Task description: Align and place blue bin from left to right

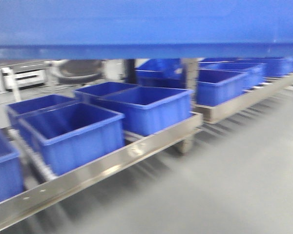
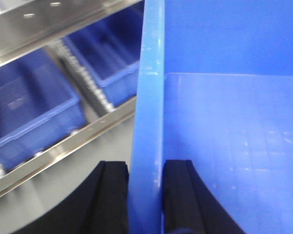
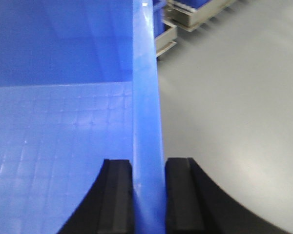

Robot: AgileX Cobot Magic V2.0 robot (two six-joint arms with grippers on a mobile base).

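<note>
Grey floor (image 1: 244, 185) below: my left jaws and right jaws each clamp a wall of the blue bin (image 1: 146, 24); a slip on those glossy walls could drop it.

Blue bin (image 1: 146, 24): bright blue plastic w/ smooth, glossy walls. In the front view it spans the top edge to edge, w/ its lower edge showing as a darker band, approx. level. It's held up off the grey floor (image 3: 234, 97). Inside, the base has a faint square grid. My left end effector (image 2: 146, 195) clamps the left wall, one pad on each side. My right end effector (image 3: 149, 195) does the same on the opp. wall.
</note>
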